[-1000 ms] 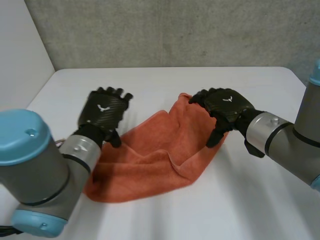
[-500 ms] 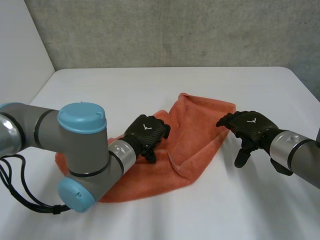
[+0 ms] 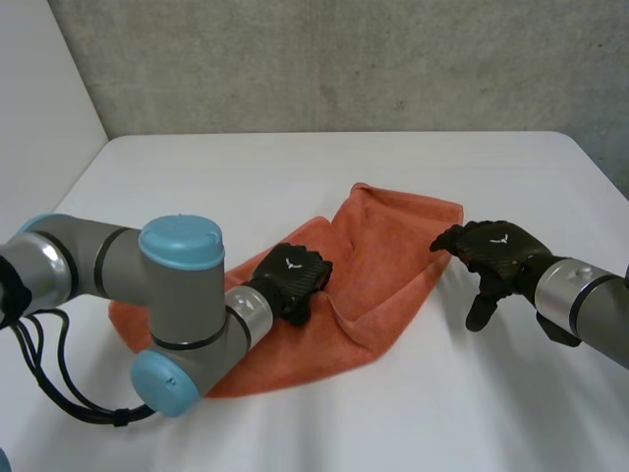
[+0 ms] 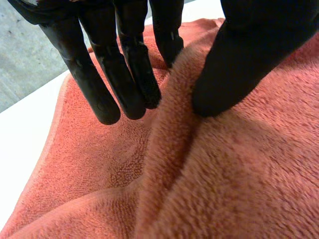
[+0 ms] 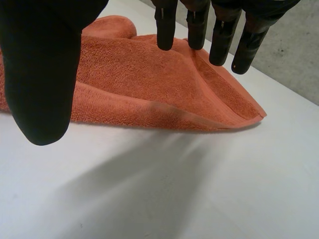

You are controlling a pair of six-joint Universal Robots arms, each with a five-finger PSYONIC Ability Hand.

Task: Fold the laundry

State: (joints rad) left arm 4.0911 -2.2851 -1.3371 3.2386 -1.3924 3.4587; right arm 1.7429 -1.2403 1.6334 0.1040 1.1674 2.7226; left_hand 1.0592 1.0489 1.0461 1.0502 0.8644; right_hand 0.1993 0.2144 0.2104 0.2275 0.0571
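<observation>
wall [image 3: 344,59]: grey, rough, behind the far edge of the table.
table [image 3: 295,167]: white; carries the towel only.
towel [image 3: 383,256]: orange terry cloth, lying rumpled across the middle of the table, between the two hands. The far-right part is a smoother flap with a hemmed edge, and the near-left part is spread flat under the left arm.
left arm [image 3: 147,295]: grey with a blue cap, bent low over the near-left part of the towel, reaching toward its middle.
right arm [image 3: 590,300]: comes in from the right, above bare table.
left hand [image 3: 290,280]: palm down on the middle of the towel, at a crease.
left wrist view: a raised ridge of towel [image 4: 169,139] stands between the fingers [image 4: 99,74] and the thumb [image 4: 249,50]. The fingers are close together on one side of it and the thumb presses the other side, so the ridge is pinched.
right hand [image 3: 496,251]: just beside the towel's right edge, above the table, holding nothing.
right wrist view: the fingers [image 5: 167,25] are straight and spaced apart, tips hanging over the towel's hemmed edge [image 5: 209,107]. The thumb [image 5: 45,74] is well apart from them, with white table [image 5: 174,189] under the palm. I cannot tell whether the fingertips touch the cloth.
</observation>
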